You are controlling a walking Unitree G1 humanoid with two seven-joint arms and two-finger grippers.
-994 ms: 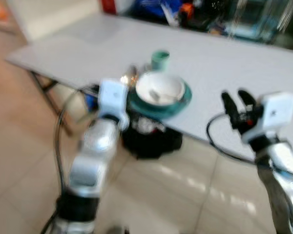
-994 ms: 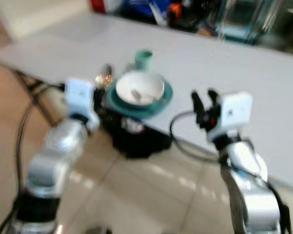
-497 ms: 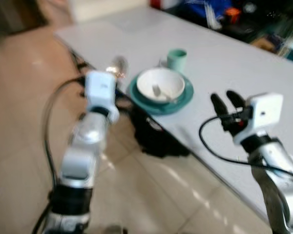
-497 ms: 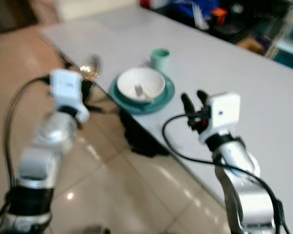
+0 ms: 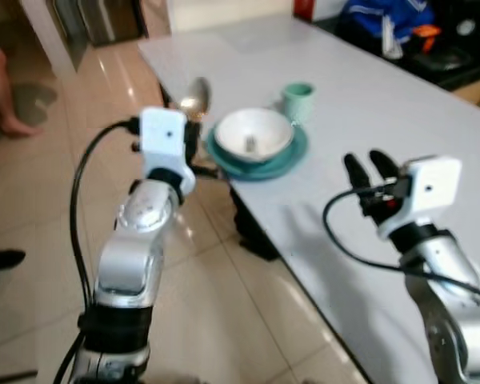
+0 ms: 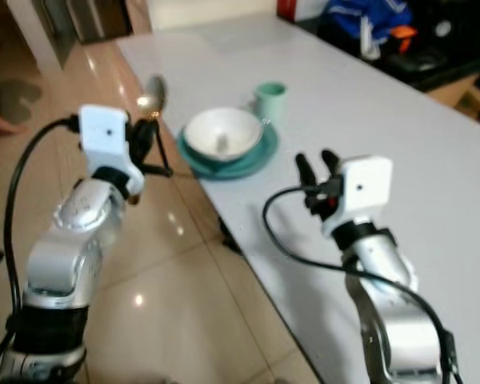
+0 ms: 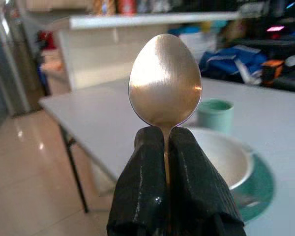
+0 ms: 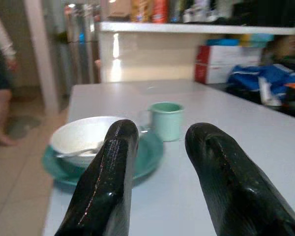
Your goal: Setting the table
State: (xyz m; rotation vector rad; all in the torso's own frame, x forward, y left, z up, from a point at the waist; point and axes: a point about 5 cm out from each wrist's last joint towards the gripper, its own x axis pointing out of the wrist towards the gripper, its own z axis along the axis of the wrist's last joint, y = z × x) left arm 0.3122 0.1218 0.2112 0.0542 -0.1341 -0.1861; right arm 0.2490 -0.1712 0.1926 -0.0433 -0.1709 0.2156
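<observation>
My left gripper is shut on a silver spoon, held upright with its bowl up, just off the table's near edge to the left of the place setting. The spoon rises above the left wrist. A white bowl with a utensil inside sits on a teal plate on the white table. A mint green cup stands just behind the plate. My right gripper hovers open over the table, right of the plate, holding nothing.
A black bag lies on the tiled floor under the table. A person stands barefoot on the floor to the far left. Blue cloth and boxes crowd the far side behind the table.
The camera has swung, so the table now runs more toward the right. My left gripper with the spoon has risen a little by the plate's left side; the right gripper holds its pose.
</observation>
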